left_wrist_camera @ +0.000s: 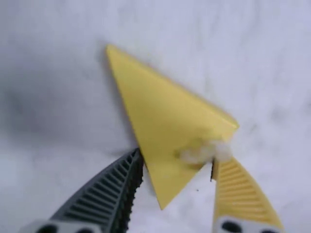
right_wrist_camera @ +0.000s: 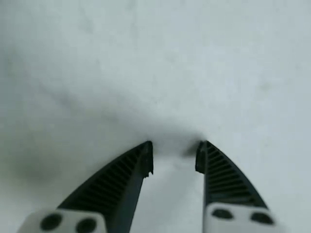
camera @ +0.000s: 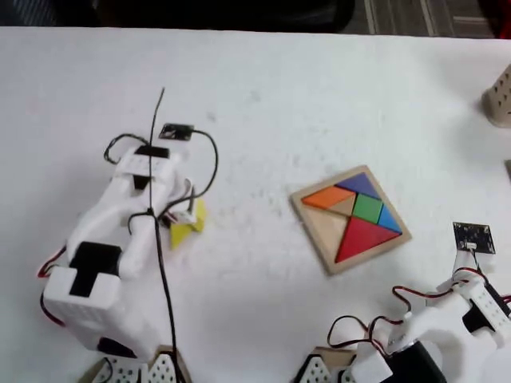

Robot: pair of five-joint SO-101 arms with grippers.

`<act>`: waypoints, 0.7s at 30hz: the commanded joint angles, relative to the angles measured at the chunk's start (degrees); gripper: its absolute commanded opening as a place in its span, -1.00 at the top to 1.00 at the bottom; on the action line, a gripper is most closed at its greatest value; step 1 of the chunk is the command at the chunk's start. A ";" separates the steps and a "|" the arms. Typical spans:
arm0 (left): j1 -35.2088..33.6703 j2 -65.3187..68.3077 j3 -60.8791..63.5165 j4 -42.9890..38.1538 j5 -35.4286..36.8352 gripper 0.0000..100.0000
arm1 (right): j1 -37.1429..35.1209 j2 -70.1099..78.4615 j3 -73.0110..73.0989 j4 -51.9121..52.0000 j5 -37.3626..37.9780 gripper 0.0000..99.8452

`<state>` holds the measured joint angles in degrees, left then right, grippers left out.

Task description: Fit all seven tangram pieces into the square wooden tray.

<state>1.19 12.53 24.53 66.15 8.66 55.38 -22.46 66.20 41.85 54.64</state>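
My left gripper [left_wrist_camera: 176, 162] is shut on a yellow triangle [left_wrist_camera: 165, 126], its grey and yellow fingers pressing two edges near one corner. In the high view that yellow triangle [camera: 188, 227] lies on the white table at the left arm's tip, well to the left of the square wooden tray [camera: 315, 231]. The tray holds orange, dark blue, green, light blue and red pieces, and a bare triangular patch of wood shows at its left side. My right gripper [right_wrist_camera: 174, 158] is open just above bare table, with nothing between its fingers. The right arm [camera: 447, 319] sits at the front right.
A pale wooden object [camera: 499, 100] stands at the right edge of the table. Black cables [camera: 211, 163] loop around the left arm. Both arm bases sit at the front edge. White table surface stretches between the triangle and the tray.
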 commanded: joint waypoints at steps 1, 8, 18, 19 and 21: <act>-1.54 -0.04 -3.87 -1.14 4.48 0.49 | -1.80 0.22 0.70 0.13 0.53 0.68; -1.63 0.40 -6.42 -1.23 15.21 0.49 | -3.21 0.22 0.62 0.31 0.26 0.68; -0.48 -0.57 -9.76 0.26 16.00 0.33 | -3.21 0.22 0.62 0.13 0.44 0.68; -0.48 -0.57 -9.93 0.79 16.97 0.27 | -3.21 0.22 0.62 0.13 0.44 0.68; -0.13 -0.40 -9.85 1.32 19.78 0.19 | -3.21 0.22 0.62 0.13 0.44 0.68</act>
<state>0.57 13.41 17.85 66.24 24.40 54.07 -22.46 66.20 41.85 54.64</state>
